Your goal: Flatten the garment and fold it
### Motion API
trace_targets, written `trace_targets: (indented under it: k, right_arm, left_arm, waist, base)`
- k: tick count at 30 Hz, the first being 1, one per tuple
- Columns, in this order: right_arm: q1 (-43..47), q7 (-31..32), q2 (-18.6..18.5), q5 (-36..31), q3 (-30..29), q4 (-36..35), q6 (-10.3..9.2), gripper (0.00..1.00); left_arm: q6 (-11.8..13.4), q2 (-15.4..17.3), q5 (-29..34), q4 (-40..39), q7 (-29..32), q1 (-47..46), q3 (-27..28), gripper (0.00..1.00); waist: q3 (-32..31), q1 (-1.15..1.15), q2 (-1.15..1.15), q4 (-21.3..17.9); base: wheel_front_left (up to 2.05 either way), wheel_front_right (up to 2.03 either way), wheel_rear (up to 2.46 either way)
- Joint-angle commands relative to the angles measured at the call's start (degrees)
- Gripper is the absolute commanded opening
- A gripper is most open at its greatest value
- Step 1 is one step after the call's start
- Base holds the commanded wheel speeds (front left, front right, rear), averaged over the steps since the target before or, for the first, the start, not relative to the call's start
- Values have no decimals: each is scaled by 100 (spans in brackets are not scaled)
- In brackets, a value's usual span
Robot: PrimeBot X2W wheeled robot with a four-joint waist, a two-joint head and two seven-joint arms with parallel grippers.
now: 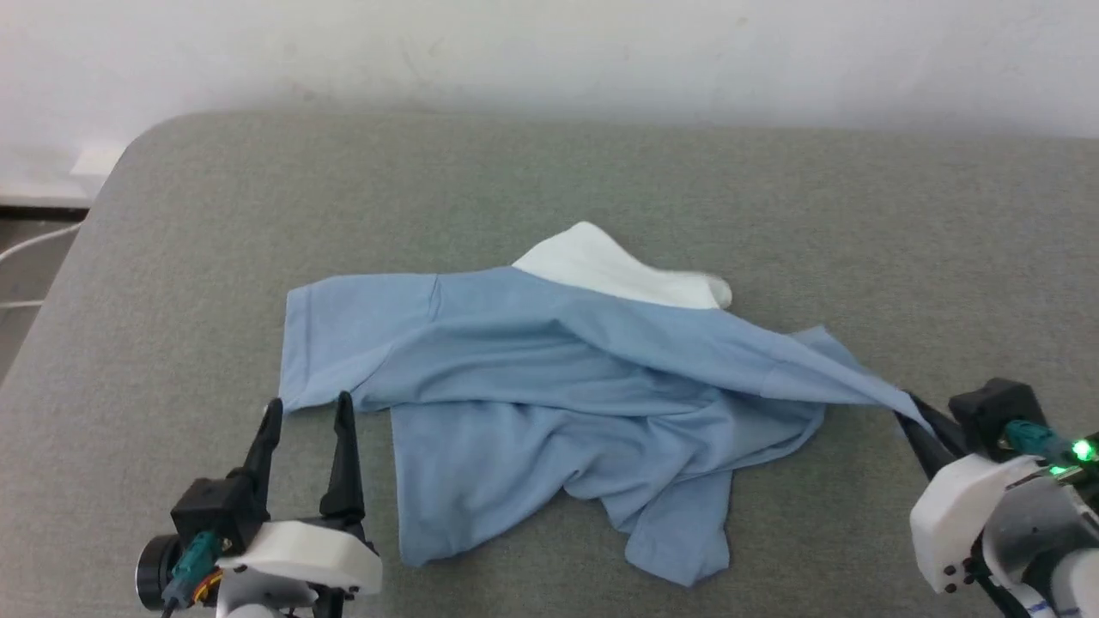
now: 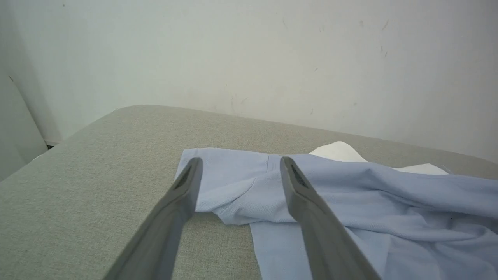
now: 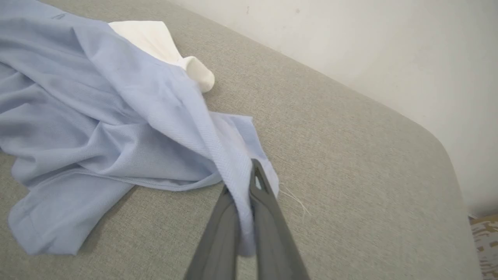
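Note:
The garment [image 1: 549, 378], a light-blue shirt with a white collar part [image 1: 618, 268], lies crumpled in the middle of the grey surface [image 1: 549, 172]. My right gripper [image 1: 914, 421] is shut on the shirt's right corner, and the cloth stretches taut toward it. In the right wrist view the fabric [image 3: 116, 116] is pinched between the dark fingers of the right gripper [image 3: 243, 186]. My left gripper [image 1: 309, 410] stands open just in front of the shirt's left sleeve edge, with nothing between its fingers. In the left wrist view the left gripper [image 2: 238, 165] frames the sleeve [image 2: 233, 182].
A white wall [image 1: 549, 51] runs behind the padded grey surface. The surface's rounded left corner [image 1: 129, 163] drops to a floor with a white cable [image 1: 34, 245]. Bare surface lies all around the shirt.

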Motion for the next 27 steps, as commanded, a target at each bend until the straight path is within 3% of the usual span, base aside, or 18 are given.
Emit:
trace_targets:
  k: [1, 7, 13, 21, 27]
  right_arm:
    - [44, 42, -31, 47, -43, -127, -12, 0]
    - [277, 915, -91, 437, -514, -1294, -12, 0]
    - [-190, 1701, -255, 683, -1022, -1224, -12, 0]
    - [-1428, 2318, -735, 913, -1227, 527, -12, 0]
    - [-2290, 2345, -957, 788, -1209, 2008, -12, 0]
  left_arm:
    - [-49, -33, 64, 8, -27, 65, 31, 100]
    - [-148, -100, 151, -5, -27, 181, 74, 100]
    - [-260, -195, 241, 15, -27, 6, -19, 100]
    - [-354, -328, 342, 118, -27, -310, -125, 100]
    - [-399, -439, 366, 151, -27, -563, -196, 100]
  waist:
    - [-185, 0, 0, -187]
    - [-249, 0, 0, -208]
    - [83, 0, 0, 107]
    - [705, 0, 0, 695]
    - [1107, 0, 0, 1142]
  base:
    - [0, 0, 0]
    - [0, 0, 0]
    - [0, 0, 0]
    - [0, 0, 0]
    - [0, 0, 0]
